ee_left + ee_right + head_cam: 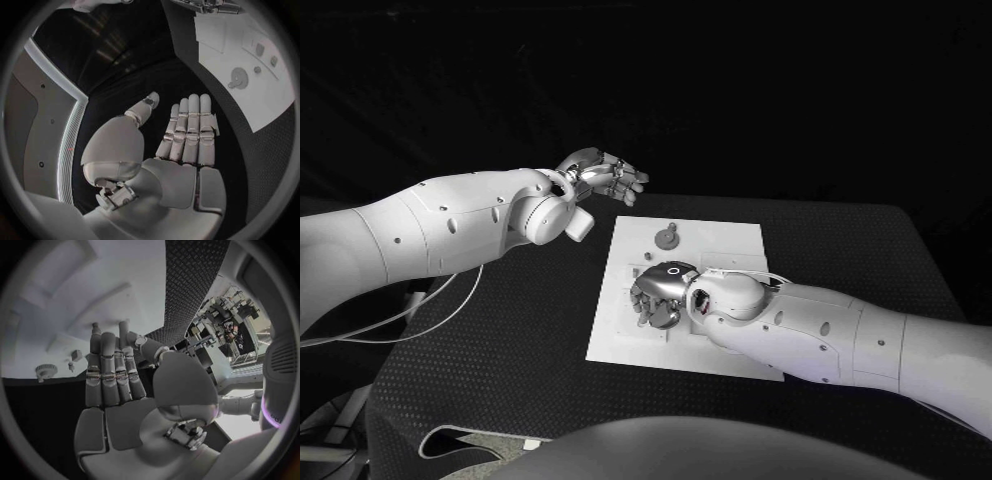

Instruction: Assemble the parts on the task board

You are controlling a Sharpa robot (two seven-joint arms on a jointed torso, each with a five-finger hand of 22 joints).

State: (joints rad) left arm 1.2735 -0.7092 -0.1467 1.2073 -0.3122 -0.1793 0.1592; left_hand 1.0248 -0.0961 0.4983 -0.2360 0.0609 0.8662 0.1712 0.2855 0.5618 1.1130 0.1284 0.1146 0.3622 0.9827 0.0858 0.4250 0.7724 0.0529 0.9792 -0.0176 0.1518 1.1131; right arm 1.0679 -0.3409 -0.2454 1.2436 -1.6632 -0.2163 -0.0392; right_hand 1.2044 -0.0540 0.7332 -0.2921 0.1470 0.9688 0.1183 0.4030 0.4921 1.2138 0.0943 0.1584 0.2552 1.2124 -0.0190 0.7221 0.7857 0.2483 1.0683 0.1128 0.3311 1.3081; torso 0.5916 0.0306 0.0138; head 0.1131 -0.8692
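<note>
While hovering low over the task board (733, 245), right hand (661, 297) at centre, fingers curled, most likely gripping something. Round-headed part (668, 238) just beyond at twelve o'clock, seated on the board; likely light, rigid, smooth plastic, best pinched across its head. Farther off at eleven o'clock, left hand (603, 176) clear of the board, fingers extended, empty.

Overhead head camera, two close wrist fisheyes, all sharing the task board (718, 245).

Table (502, 330) black, rough textured; task board (718, 245) matt white, smooth.
</note>
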